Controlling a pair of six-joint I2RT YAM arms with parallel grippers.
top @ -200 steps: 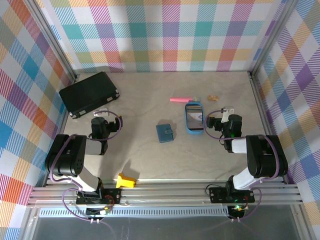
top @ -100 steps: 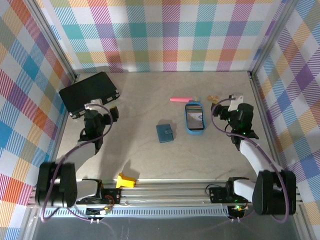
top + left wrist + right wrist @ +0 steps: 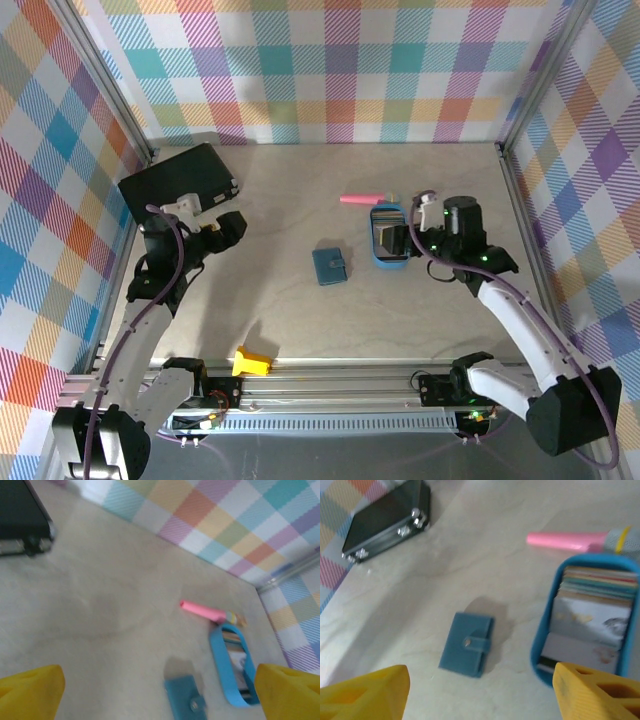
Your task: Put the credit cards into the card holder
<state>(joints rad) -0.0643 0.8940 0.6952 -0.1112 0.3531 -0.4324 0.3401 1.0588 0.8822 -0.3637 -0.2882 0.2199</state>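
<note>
Credit cards (image 3: pixel 592 612) lie stacked in the bright blue oval tray (image 3: pixel 543 630), just ahead of the right gripper (image 3: pixel 479 694). Its yellow fingers stand wide apart and hold nothing. From above, that gripper hovers at the tray's right side, high over the stack. The left gripper (image 3: pixel 232 225) is spread even wider and is equally empty. It sits well off to the left near the black case (image 3: pixel 175 185) and points toward the middle of the table. Between the two arms lies the card holder (image 3: pixel 468 644), flat and closed with its snap tab fastened, just left of the tray but not touching it. The task looks to be at its very start, since no card is out of the tray and the holder is not yet open. The step in hand seems to be the approach, with the right arm going for the cards and the left facing the holder. Next, the tab likely has to be unsnapped and the cover folded back, probably with one gripper pinning the holder. The right jaws would then need to narrow on the edge of a single thin card, which is awkward inside the tray's walls. A pink marker (image 3: pixel 565 540) lies just behind the tray. The table (image 3: pixel 280 310) is a pale, faintly veined beige, enclosed by pastel plaid walls on an aluminium frame, and a small yellow block (image 3: pixel 252 361) sits at the near edge.
</note>
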